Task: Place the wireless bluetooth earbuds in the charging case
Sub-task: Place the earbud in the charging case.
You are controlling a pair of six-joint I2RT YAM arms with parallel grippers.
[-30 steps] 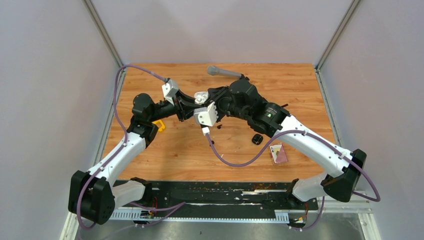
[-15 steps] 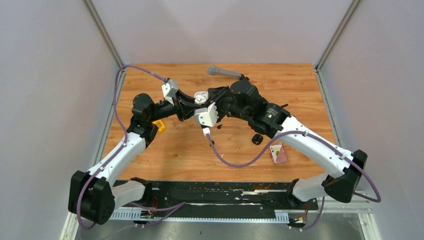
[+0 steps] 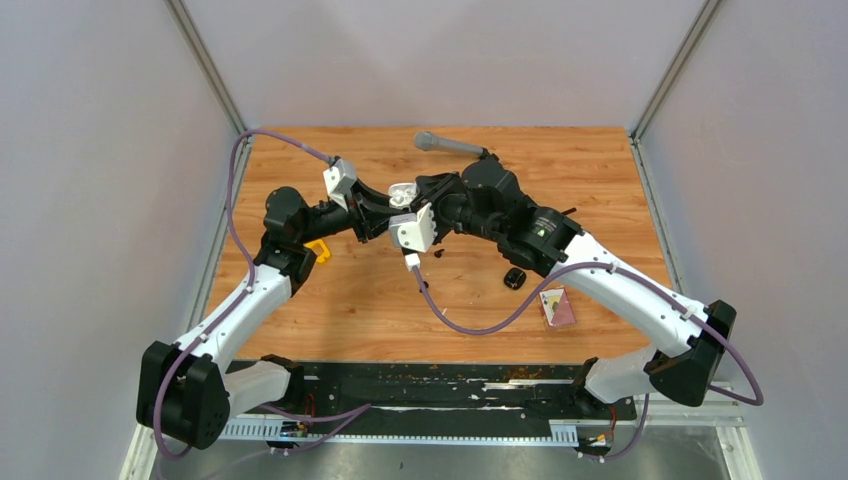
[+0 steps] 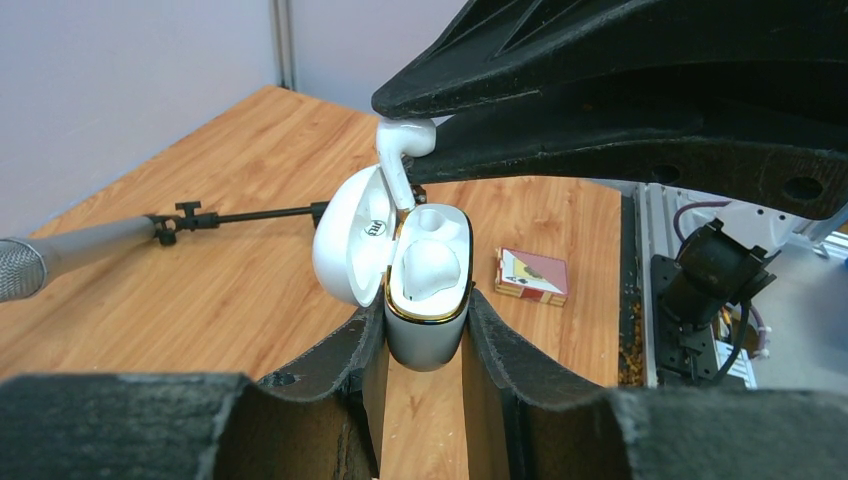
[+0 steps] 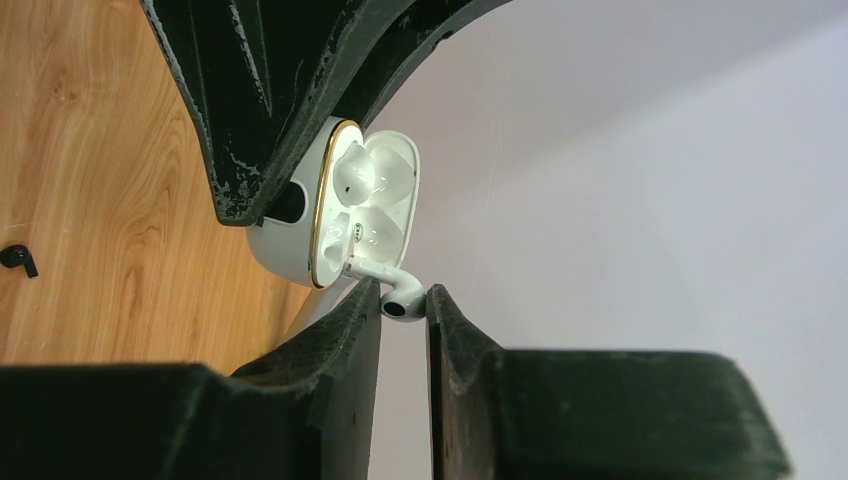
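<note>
A white charging case with a gold rim is held off the table, with my left gripper shut on its body. Its lid hangs open. One white earbud sits in the near socket. My right gripper is shut on the head of a second white earbud. That earbud's stem points down to the case's far socket beside the hinge; how deep it reaches I cannot tell. In the top view both grippers meet at the case at mid-table. A black earbud lies on the wood.
A microphone on a small black stand lies at the back of the wooden table. A small black case and a playing-card box lie to the right front. A yellow object sits by the left arm.
</note>
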